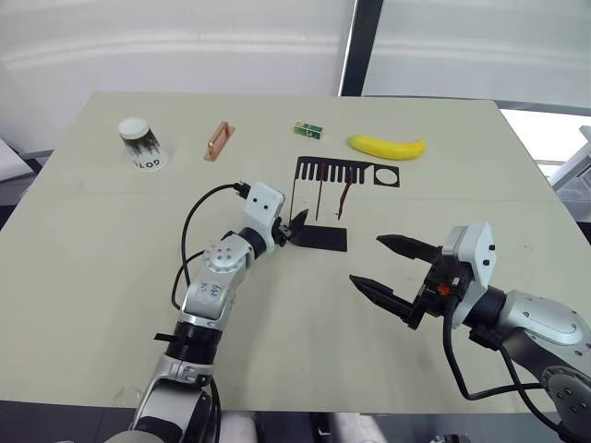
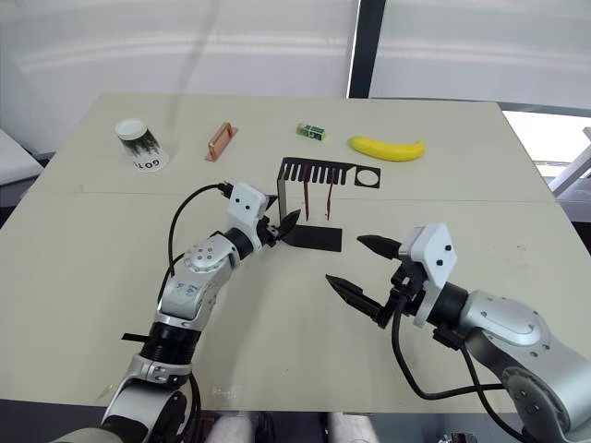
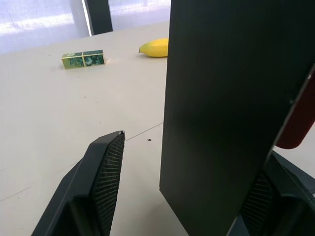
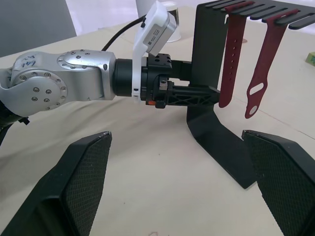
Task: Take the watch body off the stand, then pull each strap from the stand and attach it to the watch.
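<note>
Right wrist view shows the left gripper straddling the stand's upright leg, fingers either side; whether they clamp it I cannot tell. Both straps hang just beyond it, unpulled. Right gripper waits spread, empty. No watch body visible; strap attachment remains.

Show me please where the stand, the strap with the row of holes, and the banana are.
stand (image 4: 209,64): right wrist view, on its upright leg.
strap with the row of holes (image 4: 230,64): right wrist view, mid-length.
banana (image 1: 386,147): left eye view, its middle.
</note>
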Controlling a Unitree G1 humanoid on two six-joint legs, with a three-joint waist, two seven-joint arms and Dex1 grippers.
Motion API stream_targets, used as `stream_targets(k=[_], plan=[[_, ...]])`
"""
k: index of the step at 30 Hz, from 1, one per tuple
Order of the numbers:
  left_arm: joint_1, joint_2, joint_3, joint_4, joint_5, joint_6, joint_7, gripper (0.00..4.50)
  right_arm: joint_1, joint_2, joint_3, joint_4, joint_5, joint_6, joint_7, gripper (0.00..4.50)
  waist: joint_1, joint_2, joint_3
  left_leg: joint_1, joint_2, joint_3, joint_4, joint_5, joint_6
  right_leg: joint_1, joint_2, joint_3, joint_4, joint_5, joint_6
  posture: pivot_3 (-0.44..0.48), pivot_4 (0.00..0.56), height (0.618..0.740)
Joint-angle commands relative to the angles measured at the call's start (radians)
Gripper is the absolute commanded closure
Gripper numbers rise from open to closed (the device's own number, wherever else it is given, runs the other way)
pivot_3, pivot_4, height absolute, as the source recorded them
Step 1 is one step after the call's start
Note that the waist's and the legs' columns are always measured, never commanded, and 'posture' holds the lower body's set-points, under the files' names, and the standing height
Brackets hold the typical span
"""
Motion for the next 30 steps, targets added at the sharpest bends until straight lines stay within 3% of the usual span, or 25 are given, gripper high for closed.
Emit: stream_targets(k=[1,3,22,25,29,30], plan=[[-0.023,-0.01,0.017,-0.018,0.005,-0.042,0.018,1.26,-0.011,0.011,-0.026,-0.033,0.011,-0.01,-0.029,0.0,0.0,0.0,0.0,0.0,0.0,0.0,0.0,0.0,0.0,0.0,0.0,0.0,0.0,0.0,0.0,0.0,0.15,0.74],[-0.02,-0.017,0.014,-0.021,0.007,-0.045,0.026,1.79,-0.01,0.012,-0.023,-0.031,0.007,-0.012,-0.03,0.0,0.001,0.0,0.0,0.0,0.0,0.0,0.0,0.0,0.0,0.0,0.0,0.0,0.0,0.0,0.0,0.0,0.15,0.74],[-0.034,-0.046,0.01,0.013,0.039,-0.09,0.069,1.79,-0.007,0.007,-0.038,-0.019,0.006,-0.008,-0.035,0.0,0.001,0.0,0.0,0.0,0.0,0.0,0.0,0.0,0.0,0.0,0.0,0.0,0.0,0.0,0.0,0.0,0.15,0.74],[-0.033,-0.042,0.005,0.011,0.052,-0.11,0.073,2.55,-0.011,0.005,-0.039,-0.016,0.008,-0.007,-0.034,0.0,0.0,0.0,0.0,0.0,0.0,0.0,0.0,0.0,0.0,0.0,0.0,0.0,0.0,0.0,0.0,0.0,0.15,0.74],[-0.035,-0.04,0.002,0.011,0.057,-0.114,0.076,4.3,-0.022,0.005,-0.041,-0.008,0.009,-0.005,-0.036,0.0,0.0,0.0,0.0,0.0,0.0,0.0,0.0,0.0,0.0,0.0,0.0,0.0,0.0,0.0,0.0,0.0,0.15,0.74],[-0.036,-0.04,0.002,0.011,0.06,-0.113,0.079,4.43,-0.025,0.004,-0.042,-0.006,0.01,-0.005,-0.036,0.0,0.0,0.0,0.0,0.0,0.0,0.0,0.0,0.0,0.0,0.0,0.0,0.0,0.0,0.0,0.0,0.0,0.15,0.74]])
